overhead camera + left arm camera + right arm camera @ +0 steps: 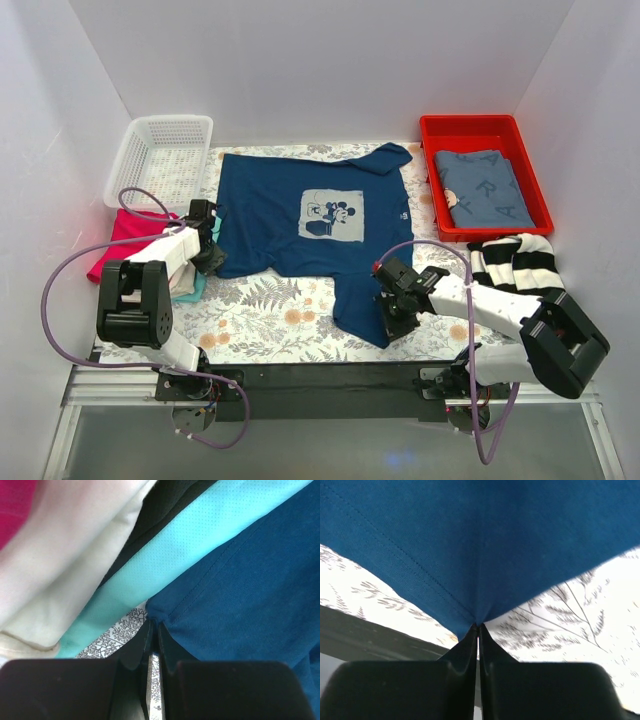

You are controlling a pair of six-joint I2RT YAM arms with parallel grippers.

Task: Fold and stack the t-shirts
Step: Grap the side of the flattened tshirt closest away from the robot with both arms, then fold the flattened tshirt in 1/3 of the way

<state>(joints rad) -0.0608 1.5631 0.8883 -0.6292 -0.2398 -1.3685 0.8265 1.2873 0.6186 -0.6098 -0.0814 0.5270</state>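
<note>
Though unclear overhead, right pincer [478, 626] grips the navy tee [485, 540].

Plain white walls boxed the scene in: back wall [320, 70], left wall [50, 150], right wall [590, 120]. Light was even and bright, with soft shadows. The table [270, 310] carried a white cover printed with grey ferns and orange flowers. A black strip [330, 380] ran along the near edge, a metal rail [80, 385] beside it and a grey floor [330, 445] below.
</note>
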